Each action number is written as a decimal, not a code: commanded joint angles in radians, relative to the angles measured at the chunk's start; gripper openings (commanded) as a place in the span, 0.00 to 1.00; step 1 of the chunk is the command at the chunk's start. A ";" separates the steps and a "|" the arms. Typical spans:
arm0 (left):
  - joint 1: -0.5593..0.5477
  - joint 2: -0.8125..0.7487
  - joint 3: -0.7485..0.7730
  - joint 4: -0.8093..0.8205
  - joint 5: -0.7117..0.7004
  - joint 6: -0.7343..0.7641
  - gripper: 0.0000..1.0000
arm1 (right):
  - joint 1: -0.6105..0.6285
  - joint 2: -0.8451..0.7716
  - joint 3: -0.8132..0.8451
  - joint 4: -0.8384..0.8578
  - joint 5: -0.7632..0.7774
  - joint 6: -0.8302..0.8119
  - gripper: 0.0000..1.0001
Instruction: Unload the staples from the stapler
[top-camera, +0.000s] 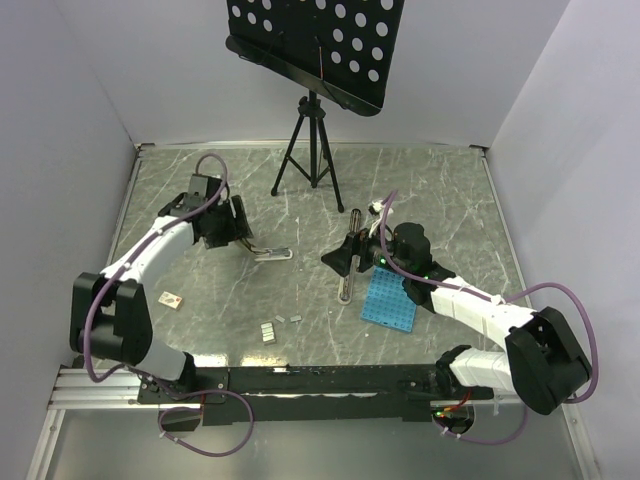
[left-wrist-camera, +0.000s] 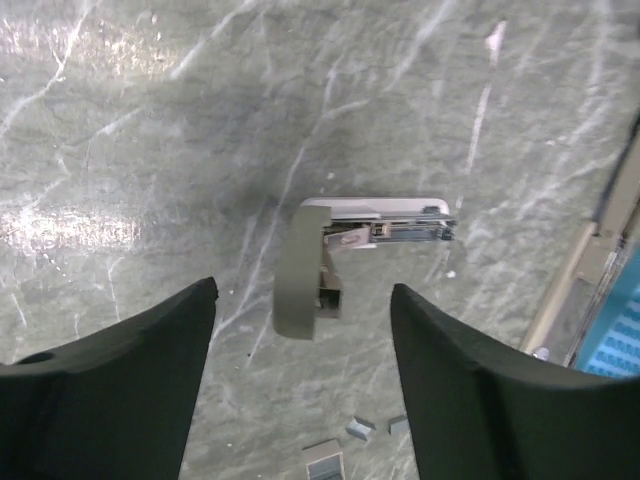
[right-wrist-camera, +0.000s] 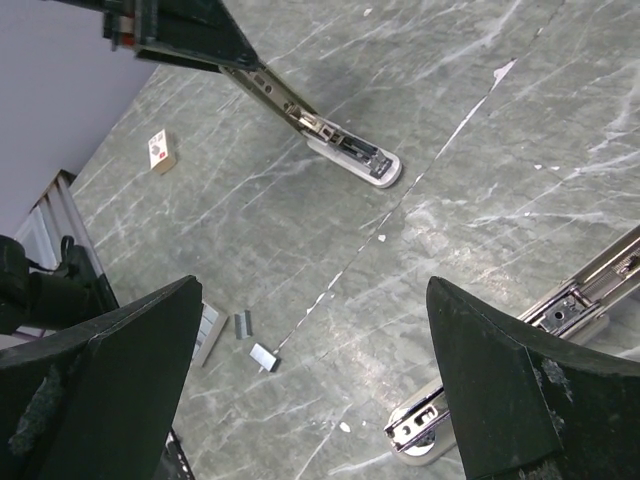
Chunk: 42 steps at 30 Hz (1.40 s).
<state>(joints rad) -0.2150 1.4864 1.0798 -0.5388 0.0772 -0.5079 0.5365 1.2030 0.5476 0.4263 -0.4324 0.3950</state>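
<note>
left gripper (left-wrist-camera: 302, 290): jaws wide apart, empty, just above the stapler (top-camera: 270, 253).
stapler: left of centre, hinged open in a v; better pin its base, then draw the strip out.
staples (top-camera: 268, 330): loose blocks, lower centre.
right gripper (right-wrist-camera: 312, 285): wide open, empty, centre right.
unclear: whether any staples sit in the magazine.

stapler (top-camera: 272, 254) partly hidden under left gripper (top-camera: 241, 238), staples (left-wrist-camera: 323, 465) cut by bottom edge, blue plate (left-wrist-camera: 620, 332) cropped at right
</note>
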 joint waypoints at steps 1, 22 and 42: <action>0.002 -0.101 0.011 0.014 0.022 0.012 0.79 | -0.001 -0.033 -0.003 0.026 0.053 0.005 1.00; 0.002 -0.687 -0.287 0.297 0.095 0.092 0.97 | -0.047 -0.100 0.212 -0.619 0.260 -0.005 0.99; 0.002 -0.755 -0.317 0.250 0.026 0.071 0.97 | -0.050 -0.404 0.265 -1.020 0.485 0.070 0.99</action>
<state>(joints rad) -0.2146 0.7132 0.7563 -0.3088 0.1081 -0.4400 0.4919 0.8158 0.7635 -0.5350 0.0051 0.4492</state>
